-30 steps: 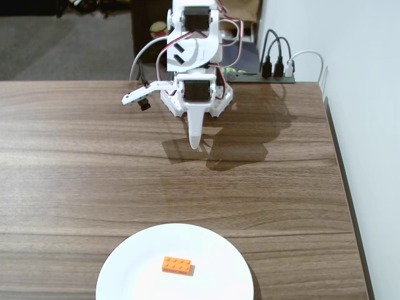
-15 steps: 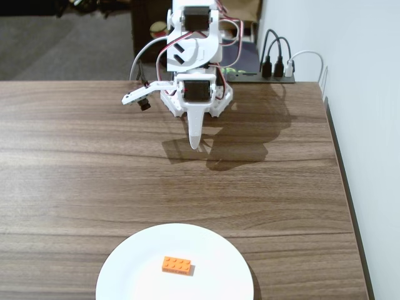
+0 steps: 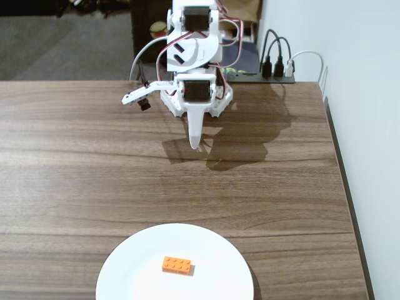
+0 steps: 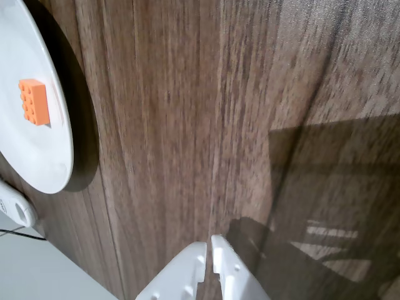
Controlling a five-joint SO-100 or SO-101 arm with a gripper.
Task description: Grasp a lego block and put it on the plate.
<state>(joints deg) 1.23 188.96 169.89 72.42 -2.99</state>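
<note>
Dark walnut-grain wooden tabletop (image 3: 75,175) fills most of the fixed view, bounded by a pale wall along the right edge and grey carpet across the upper left.

Item: large round glossy white plate (image 3: 131,265), bottom centre of the fixed view, partly cut off by the lower edge; in the wrist view it appears at the upper left (image 4: 25,156), with its shadow cast on the wood beside it.

Item: small orange rectangular plastic lego block (image 3: 177,265), studs up, lying flat on the plate near its middle; upper left corner in the wrist view (image 4: 33,101). Nothing touches it.

Item: white plastic robot arm (image 3: 194,50), folded at the upper centre of the fixed view, well apart from the plate.

Item: white two-finger gripper (image 3: 195,144), pointing down toward the bare wood; in the wrist view (image 4: 208,249) the fingertips meet at the bottom centre, clenched and empty.

Item: black cables and plugs (image 3: 275,62), upper right, by the wall.
</note>
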